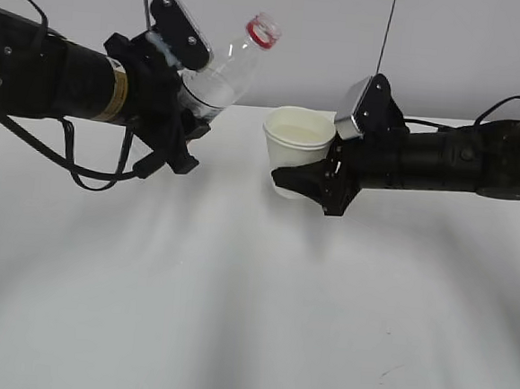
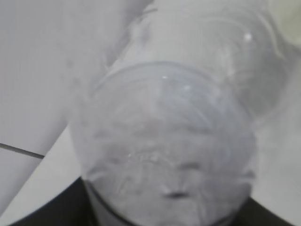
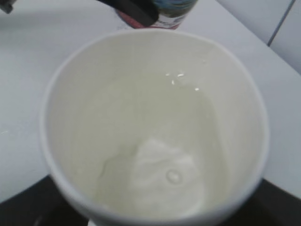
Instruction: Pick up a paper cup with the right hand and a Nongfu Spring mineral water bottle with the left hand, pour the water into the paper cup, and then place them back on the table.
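Aloft, tilted clear capless Nongfu Spring mineral water bottle (image 1: 223, 73), red-ringed neck.

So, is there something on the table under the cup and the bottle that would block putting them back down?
Nothing visible does. The paper cup and the Nongfu Spring mineral water bottle are both held above the table, and the white surface beneath and around them shows only shadows and faint scuffs.
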You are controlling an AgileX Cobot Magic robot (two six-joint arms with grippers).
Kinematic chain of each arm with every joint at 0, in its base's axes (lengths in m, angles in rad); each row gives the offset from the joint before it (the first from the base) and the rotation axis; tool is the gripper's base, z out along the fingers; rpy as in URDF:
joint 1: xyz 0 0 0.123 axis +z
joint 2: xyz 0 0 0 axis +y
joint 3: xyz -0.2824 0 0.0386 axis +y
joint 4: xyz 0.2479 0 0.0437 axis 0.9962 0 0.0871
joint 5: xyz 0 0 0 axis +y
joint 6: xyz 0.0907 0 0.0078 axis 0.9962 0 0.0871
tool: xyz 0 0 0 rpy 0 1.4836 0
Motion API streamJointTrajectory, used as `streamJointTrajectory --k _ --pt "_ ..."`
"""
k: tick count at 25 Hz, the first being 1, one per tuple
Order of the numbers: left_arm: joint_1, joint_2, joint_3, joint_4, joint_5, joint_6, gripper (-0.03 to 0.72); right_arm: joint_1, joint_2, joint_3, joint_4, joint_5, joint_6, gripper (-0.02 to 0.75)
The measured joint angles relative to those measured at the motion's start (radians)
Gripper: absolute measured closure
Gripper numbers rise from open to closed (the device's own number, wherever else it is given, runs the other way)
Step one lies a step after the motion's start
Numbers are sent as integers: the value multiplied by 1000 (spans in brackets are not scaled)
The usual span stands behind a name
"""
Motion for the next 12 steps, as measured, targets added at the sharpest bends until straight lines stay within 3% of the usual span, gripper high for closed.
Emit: streamJointTrajectory --k 6,9,12 --pt "108 23 -1 -156 -211 -22 357 0 0 0 161 17 -80 261" --pt "149 52 -1 -183 -292 -16 357 0 0 0 224 35 -94 261" --pt "178 89 -2 -250 -358 41 357 0 0 0 288 54 -122 261"
